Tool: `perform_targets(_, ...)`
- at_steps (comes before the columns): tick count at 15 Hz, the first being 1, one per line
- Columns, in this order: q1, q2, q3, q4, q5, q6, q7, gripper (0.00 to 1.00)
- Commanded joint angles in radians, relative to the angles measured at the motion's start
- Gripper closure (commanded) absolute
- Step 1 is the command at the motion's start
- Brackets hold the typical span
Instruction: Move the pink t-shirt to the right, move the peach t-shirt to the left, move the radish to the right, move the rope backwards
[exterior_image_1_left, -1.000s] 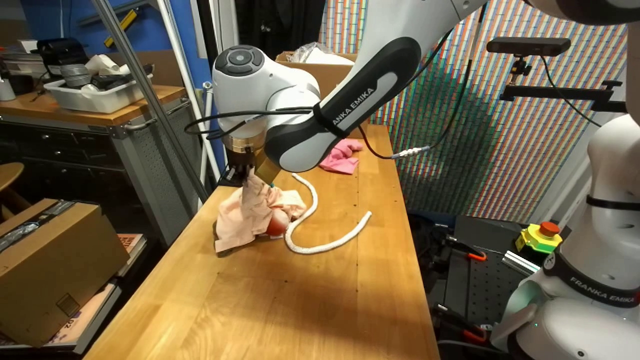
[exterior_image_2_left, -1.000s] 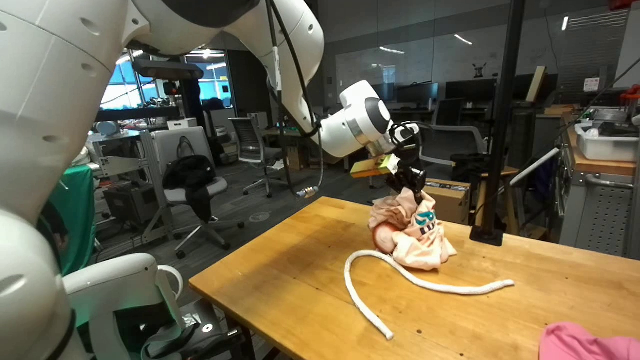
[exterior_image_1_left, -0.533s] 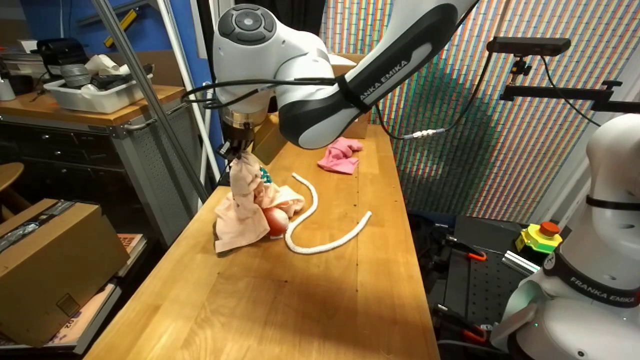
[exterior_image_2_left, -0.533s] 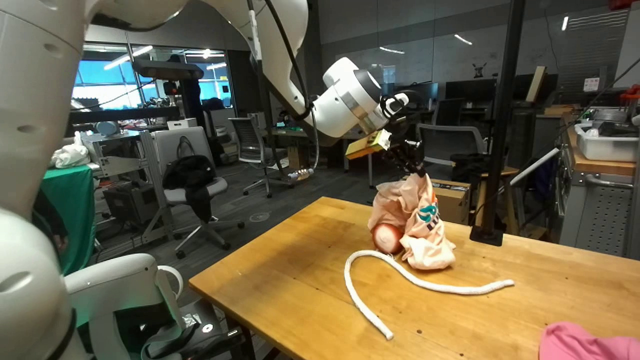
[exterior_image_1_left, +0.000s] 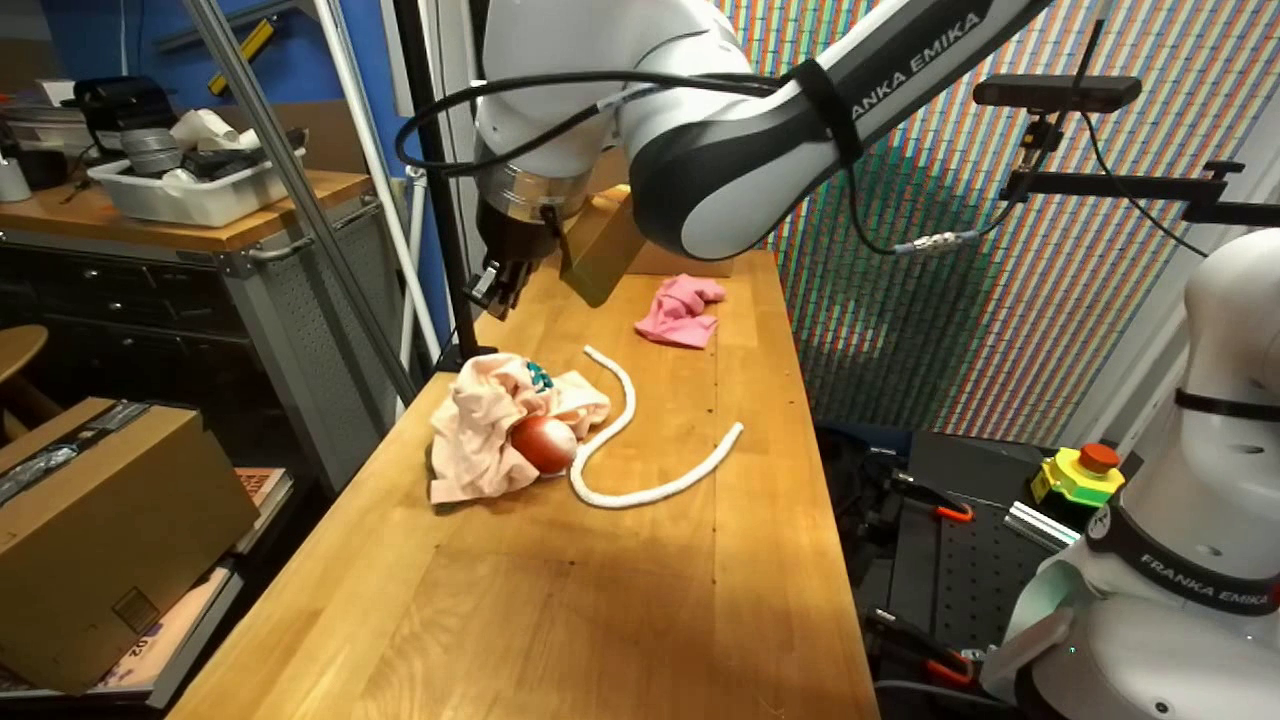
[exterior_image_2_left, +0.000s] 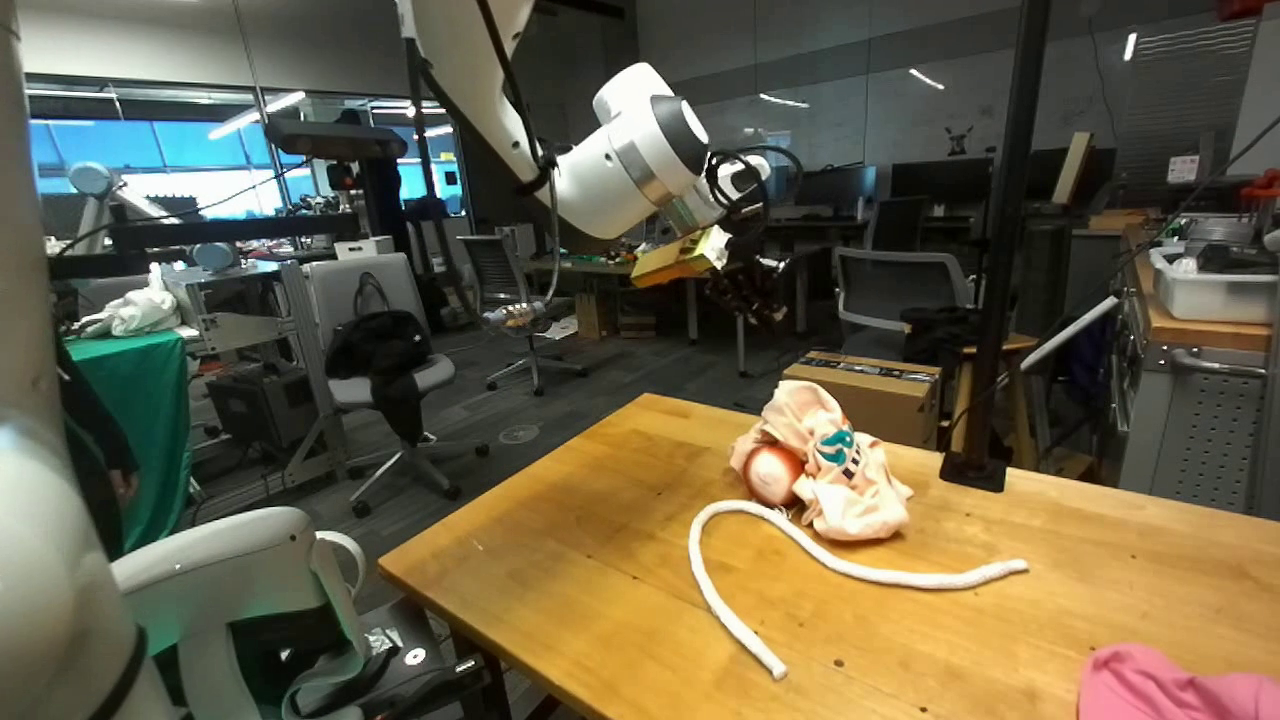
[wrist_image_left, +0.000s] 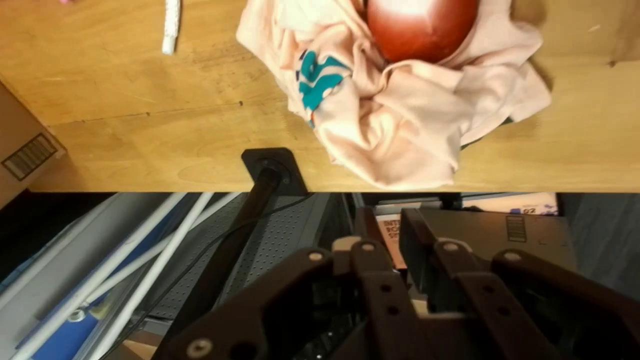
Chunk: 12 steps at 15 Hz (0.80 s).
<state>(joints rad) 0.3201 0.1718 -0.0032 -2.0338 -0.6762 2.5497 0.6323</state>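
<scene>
The peach t-shirt lies crumpled near the table edge in both exterior views (exterior_image_1_left: 475, 430) (exterior_image_2_left: 862, 500) and fills the top middle of the wrist view (wrist_image_left: 410, 115). The red radish (exterior_image_1_left: 545, 445) (exterior_image_2_left: 772, 474) (wrist_image_left: 425, 30) rests against its folds, partly wrapped by it. The white rope (exterior_image_1_left: 630, 498) (exterior_image_2_left: 900, 577) curves beside them; one end shows in the wrist view (wrist_image_left: 171, 25). The pink t-shirt (exterior_image_1_left: 680, 312) lies apart; an exterior view cuts it off at the corner (exterior_image_2_left: 1170, 690). My gripper (exterior_image_1_left: 497, 300) (exterior_image_2_left: 757, 303) (wrist_image_left: 386, 211) is above the table, empty, its fingers apart with a narrow gap.
A black pole (exterior_image_2_left: 973, 472) (wrist_image_left: 272, 172) stands on the table edge close to the peach t-shirt. A cardboard box (exterior_image_1_left: 120, 540) sits below beyond that edge. Another cardboard box stands at the table's end in the wrist view (wrist_image_left: 25, 145). The wooden table (exterior_image_1_left: 560, 620) carries the objects.
The gripper has let go of the peach t-shirt and moved up and away from it. The raised cloth has dropped onto the table, and more of the radish shows. Rope and pink t-shirt are unmoved.
</scene>
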Motion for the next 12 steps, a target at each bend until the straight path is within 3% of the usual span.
perform_targets(1, -0.093, -0.029, 0.076, -0.065, 0.224, 0.054, -0.265, 0.49)
perform_targets(4, -0.123, 0.022, 0.084, -0.032, 0.347, 0.019, -0.431, 0.26)
perform_targets(7, -0.139, 0.097, 0.079, 0.028, 0.381, 0.006, -0.530, 0.04)
perform_targets(12, -0.134, 0.223, 0.068, 0.139, 0.369, 0.009, -0.569, 0.00)
